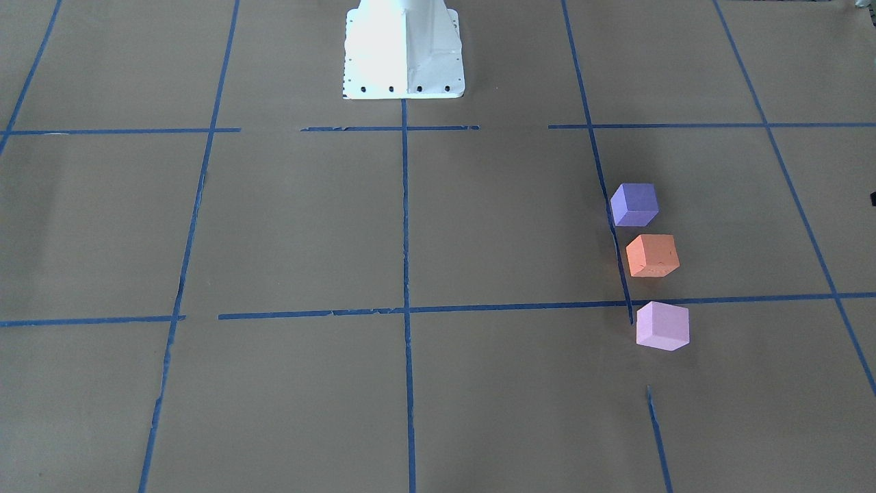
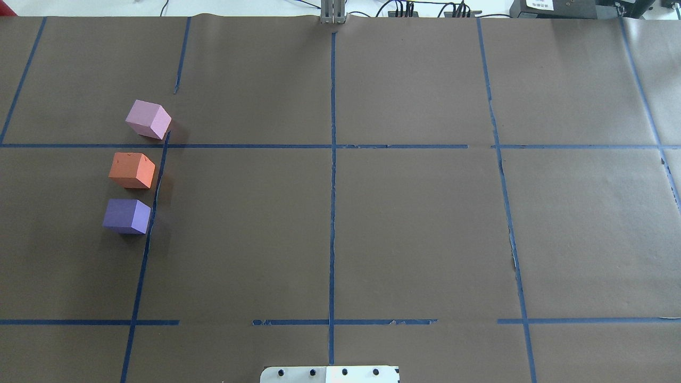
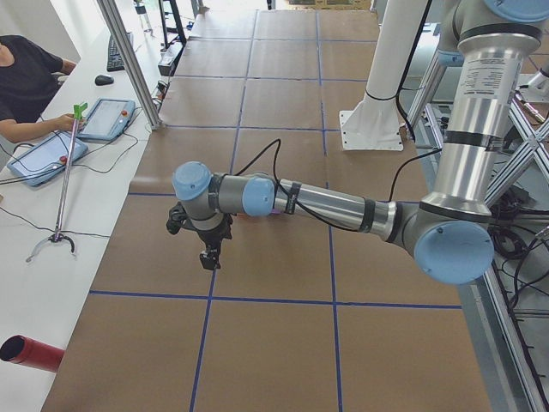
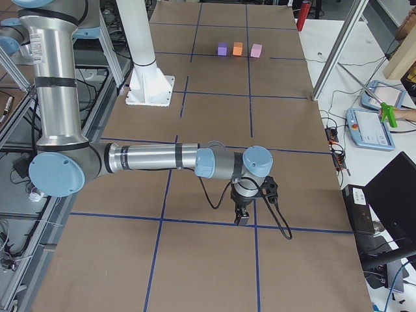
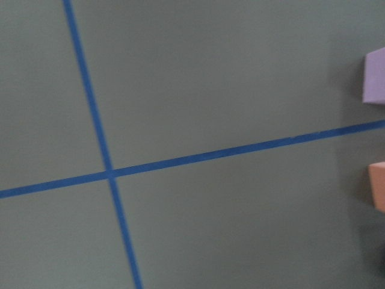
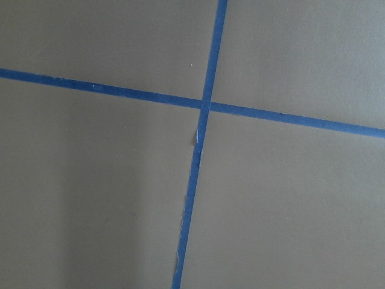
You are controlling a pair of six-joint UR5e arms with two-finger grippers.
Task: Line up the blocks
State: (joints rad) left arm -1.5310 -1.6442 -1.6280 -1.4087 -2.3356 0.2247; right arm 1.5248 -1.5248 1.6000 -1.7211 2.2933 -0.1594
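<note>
Three cubes stand in a row along a blue tape line on the robot's left side of the table: the pale pink-lilac block farthest from the robot, the orange block in the middle, the dark violet block nearest. They also show in the front-facing view: violet, orange, pink. The left wrist view catches edges of the pink block and the orange block. The left gripper hangs over the paper near them; the right gripper is far away. I cannot tell whether either is open or shut.
The brown paper table carries a grid of blue tape lines. The white robot base stands at the table's middle edge. An operator with tablets sits at a side bench. A red cylinder lies there.
</note>
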